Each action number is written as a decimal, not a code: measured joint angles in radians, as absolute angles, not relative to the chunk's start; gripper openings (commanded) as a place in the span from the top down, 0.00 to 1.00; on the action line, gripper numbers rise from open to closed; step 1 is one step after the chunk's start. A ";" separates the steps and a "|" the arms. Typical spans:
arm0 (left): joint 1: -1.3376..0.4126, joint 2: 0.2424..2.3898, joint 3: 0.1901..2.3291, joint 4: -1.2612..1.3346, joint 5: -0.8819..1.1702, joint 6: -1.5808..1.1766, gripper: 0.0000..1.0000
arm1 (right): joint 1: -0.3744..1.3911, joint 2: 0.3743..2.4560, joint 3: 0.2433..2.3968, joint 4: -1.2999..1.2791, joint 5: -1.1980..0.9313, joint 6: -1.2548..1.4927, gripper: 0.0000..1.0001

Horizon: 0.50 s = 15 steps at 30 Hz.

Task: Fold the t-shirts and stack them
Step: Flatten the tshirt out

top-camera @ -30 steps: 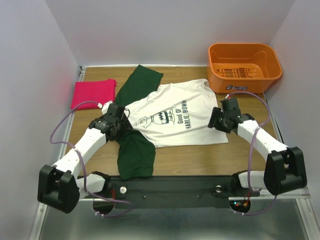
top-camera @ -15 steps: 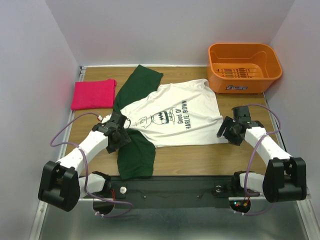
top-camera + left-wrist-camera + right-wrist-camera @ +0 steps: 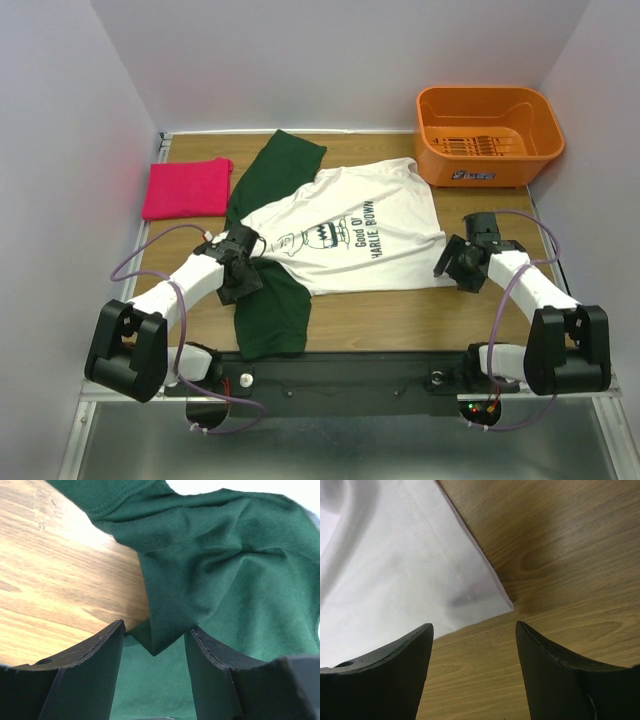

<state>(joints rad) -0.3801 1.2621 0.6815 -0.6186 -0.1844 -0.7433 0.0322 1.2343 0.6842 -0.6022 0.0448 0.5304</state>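
Observation:
The white t-shirt (image 3: 385, 205) with dark green sleeves and the "Charlie Brown" print lies spread flat on the wooden table (image 3: 400, 315). My left gripper (image 3: 242, 272) is low over its near green sleeve (image 3: 272, 310). In the left wrist view my left gripper (image 3: 155, 627) is open, with a pointed fold of green sleeve (image 3: 225, 570) between the fingers. My right gripper (image 3: 453, 266) is open at the shirt's hem corner. In the right wrist view my right gripper (image 3: 474, 625) sits just short of the white corner (image 3: 395, 565). The pink-red t-shirt (image 3: 187, 187) lies folded at the back left.
An orange plastic basket (image 3: 490, 125) stands at the back right corner. The shirt's far green sleeve (image 3: 275, 165) reaches toward the back wall. White walls close in the table on the left, back and right. Bare wood (image 3: 560, 555) lies right of the hem.
My left gripper has moved nearer and down onto the near green sleeve. My right gripper has moved right and nearer, from over the shirt's side to its hem corner.

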 measured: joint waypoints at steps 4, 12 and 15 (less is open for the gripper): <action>-0.381 1.262 0.682 -0.605 -0.178 -0.736 0.39 | 0.032 1.259 0.673 -0.598 0.056 0.548 0.28; -0.387 1.279 0.682 -0.567 -0.162 -0.715 0.49 | 0.032 1.263 0.630 -0.579 0.069 0.615 0.29; -0.387 1.288 0.681 -0.564 -0.157 -0.710 0.57 | 0.032 1.270 0.630 -0.565 0.071 0.630 0.32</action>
